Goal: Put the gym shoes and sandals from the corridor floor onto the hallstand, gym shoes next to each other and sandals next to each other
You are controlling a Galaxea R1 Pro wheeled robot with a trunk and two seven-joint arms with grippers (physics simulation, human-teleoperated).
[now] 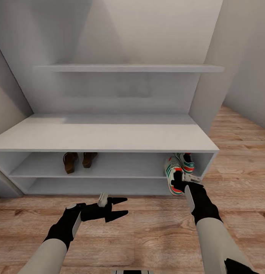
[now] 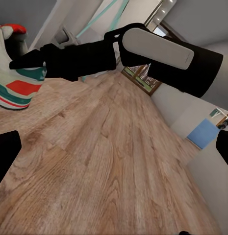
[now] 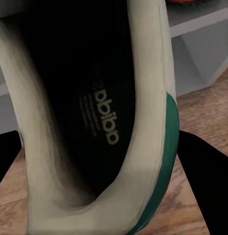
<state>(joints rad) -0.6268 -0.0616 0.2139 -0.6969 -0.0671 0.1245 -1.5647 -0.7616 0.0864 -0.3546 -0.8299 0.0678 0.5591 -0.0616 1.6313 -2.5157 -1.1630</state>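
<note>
right gripper (image 1: 181, 185) clamped the white green-striped gym shoe (image 1: 173, 176) at the pale-grey hallstand (image 1: 109, 137) shelf front; we judged it light, soft-collared, best held at the heel rim. left gripper (image 1: 122, 207) spread, empty.

Left pincer (image 1: 122, 207) spread; right pincer (image 1: 180, 185) extended forward.

One marking is legible: the brand word "adidas", printed in pale letters on the dark insole (image 3: 101, 115) inside a white gym shoe (image 3: 153, 112) with a green heel trim, seen in the right wrist view. Several lines of smaller print sit beside the brand word on the same insole; they are too blurred to read. No other lettering, number or sign can be read on any other surface in view.
</note>
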